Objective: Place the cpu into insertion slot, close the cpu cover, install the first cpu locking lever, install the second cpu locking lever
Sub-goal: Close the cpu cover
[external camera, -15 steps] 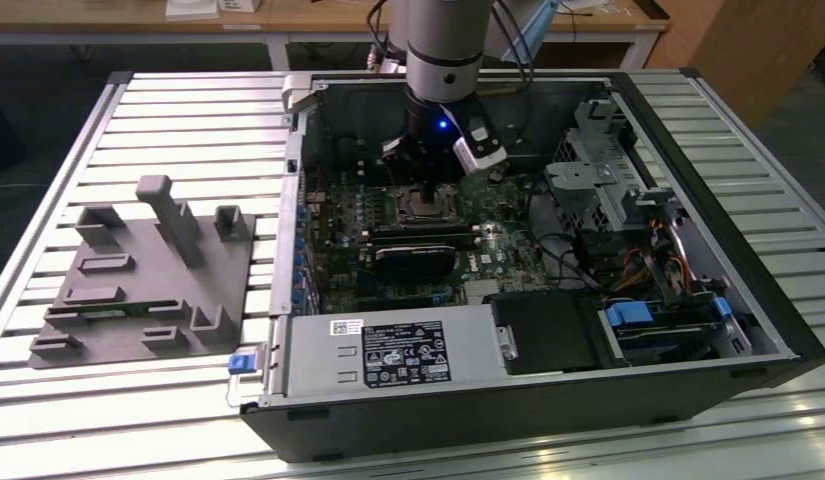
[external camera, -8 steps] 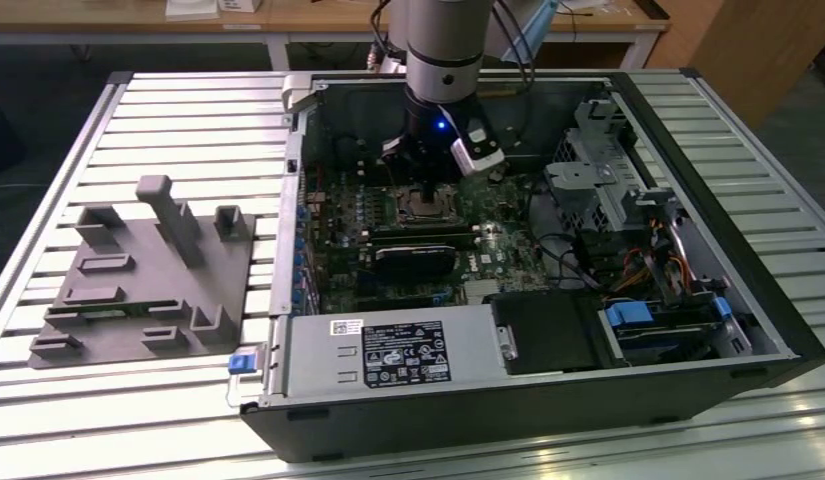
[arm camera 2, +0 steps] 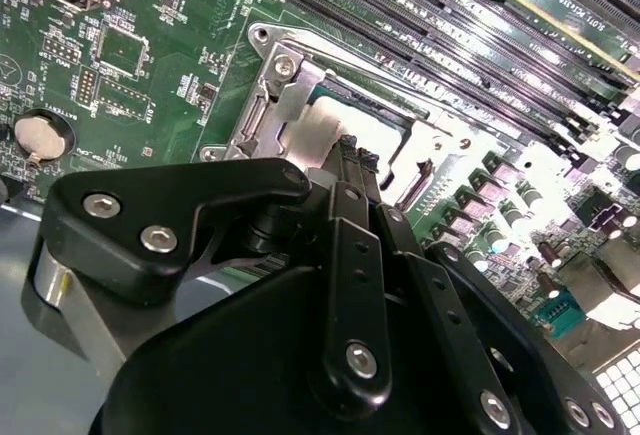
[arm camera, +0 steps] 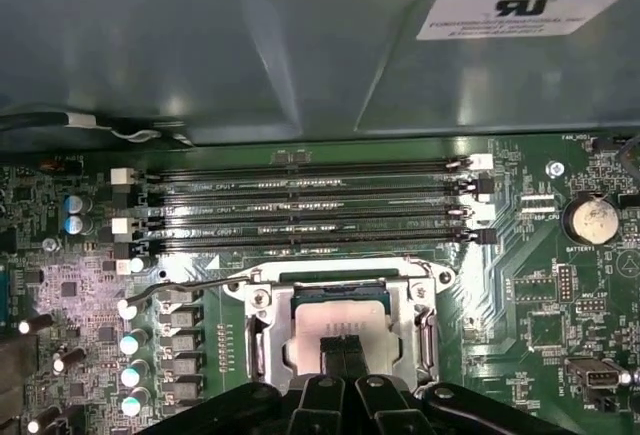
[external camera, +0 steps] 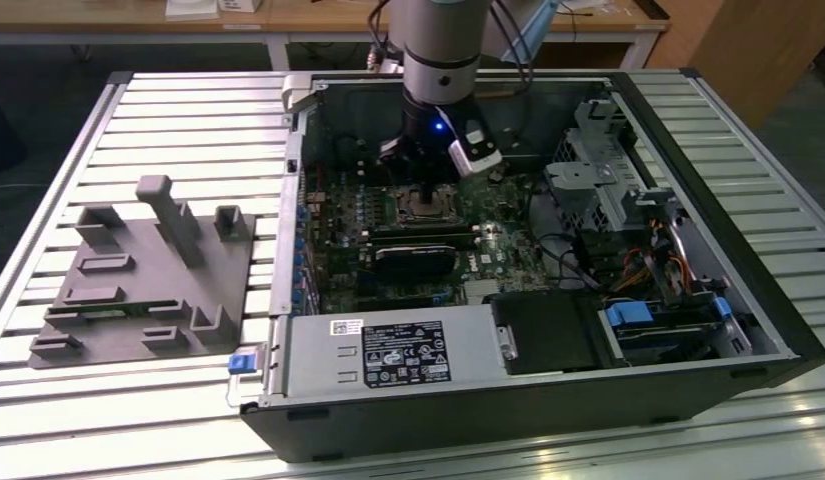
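Note:
The cpu (arm camera: 338, 317) lies flat in its socket on the green motherboard, its dull silver top showing through the window of the cpu cover (arm camera: 257, 340). The cover's silvery frame (arm camera 2: 291, 83) lies down around the chip (arm camera 2: 335, 117). My gripper (arm camera: 345, 351) is shut, its two black fingers pressed together, with the tips just over the chip's near edge (arm camera 2: 352, 152). Whether they touch it I cannot tell. A thin wire locking lever (arm camera: 190, 284) sticks out from the socket's corner. In the exterior view the gripper (external camera: 426, 182) hangs straight above the socket (external camera: 422, 207).
Several memory slots (arm camera: 310, 205) run right beside the socket, and a row of capacitors (arm camera: 130, 340) flanks it. The open computer case (external camera: 772, 330) walls in the board. A black card (external camera: 415, 262) and a power supply (external camera: 392, 355) lie nearby. A grey fixture plate (external camera: 139, 285) sits at the exterior view's left.

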Action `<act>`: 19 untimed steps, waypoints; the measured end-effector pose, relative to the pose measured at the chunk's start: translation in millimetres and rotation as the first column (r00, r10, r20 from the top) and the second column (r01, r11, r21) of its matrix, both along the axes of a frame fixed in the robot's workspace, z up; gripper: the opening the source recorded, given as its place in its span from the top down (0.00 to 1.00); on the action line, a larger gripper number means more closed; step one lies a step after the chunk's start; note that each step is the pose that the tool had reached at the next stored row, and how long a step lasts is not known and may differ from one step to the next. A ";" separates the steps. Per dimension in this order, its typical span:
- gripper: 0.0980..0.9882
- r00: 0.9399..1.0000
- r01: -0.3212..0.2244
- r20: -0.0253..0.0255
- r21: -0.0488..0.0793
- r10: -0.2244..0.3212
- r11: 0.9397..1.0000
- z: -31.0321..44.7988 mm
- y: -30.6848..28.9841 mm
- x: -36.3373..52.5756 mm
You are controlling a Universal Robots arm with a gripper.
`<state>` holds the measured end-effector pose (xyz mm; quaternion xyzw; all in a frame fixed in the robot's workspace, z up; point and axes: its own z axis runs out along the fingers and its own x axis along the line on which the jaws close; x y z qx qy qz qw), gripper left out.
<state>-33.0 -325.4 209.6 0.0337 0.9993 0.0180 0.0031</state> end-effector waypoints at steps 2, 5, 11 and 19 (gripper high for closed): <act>0.99 1.000 0.000 0.005 0.001 0.000 1.000 -0.2 -0.4 -3.1; 0.99 1.000 0.000 0.011 0.002 0.000 1.000 -0.4 -0.8 -8.5; 0.99 1.000 0.000 0.016 0.002 0.000 1.000 -2.0 -1.0 -18.2; 0.99 1.000 0.000 0.016 0.002 0.000 1.000 -5.0 -1.0 -25.6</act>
